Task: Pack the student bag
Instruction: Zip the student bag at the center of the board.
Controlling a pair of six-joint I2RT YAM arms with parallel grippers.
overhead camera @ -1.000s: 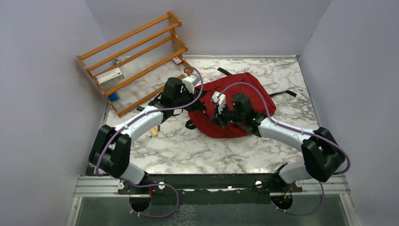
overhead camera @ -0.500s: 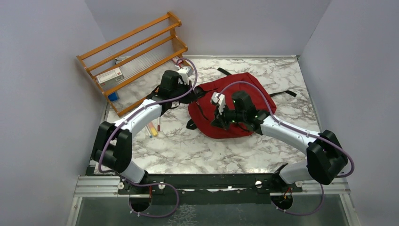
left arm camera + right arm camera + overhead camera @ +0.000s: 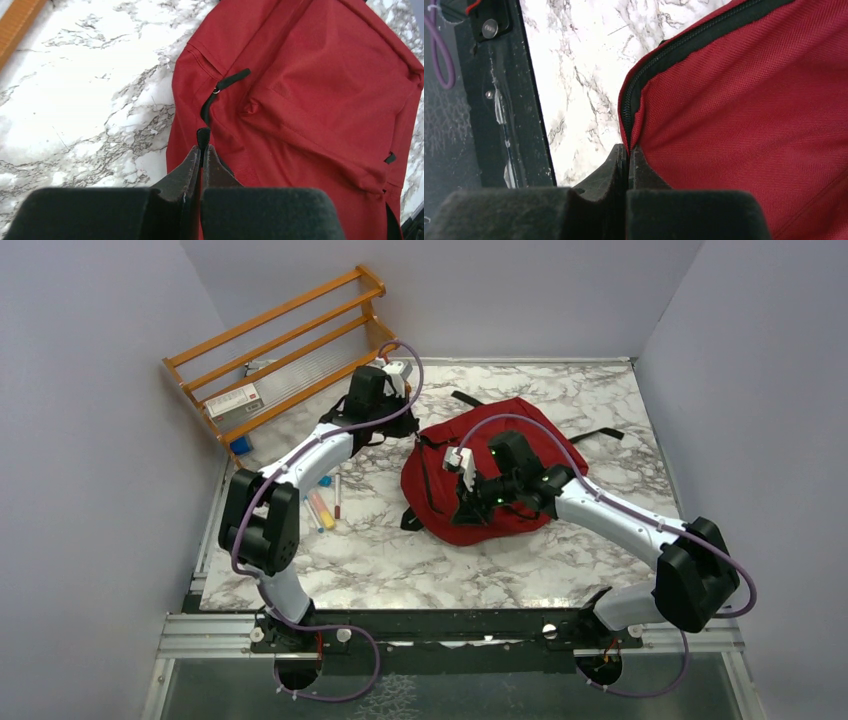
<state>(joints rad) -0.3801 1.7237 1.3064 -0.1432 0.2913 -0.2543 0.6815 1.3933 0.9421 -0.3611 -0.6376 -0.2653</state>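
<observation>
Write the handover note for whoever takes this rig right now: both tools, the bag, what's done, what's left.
Left tool: shut on a black pull tab at the left edge of the student bag.
Right tool: shut on the bag's fabric edge, right by the zipper.
Bag: lies flat on the marble table.
Markers lie loose on the table left of the bag; the wooden rack at far left holds a small box.
Done: both grips set.
To do: open the zipper, load the items, close up. Nothing visibly packed.

Matt woven cloth student bag [image 3: 310, 95]
</observation>
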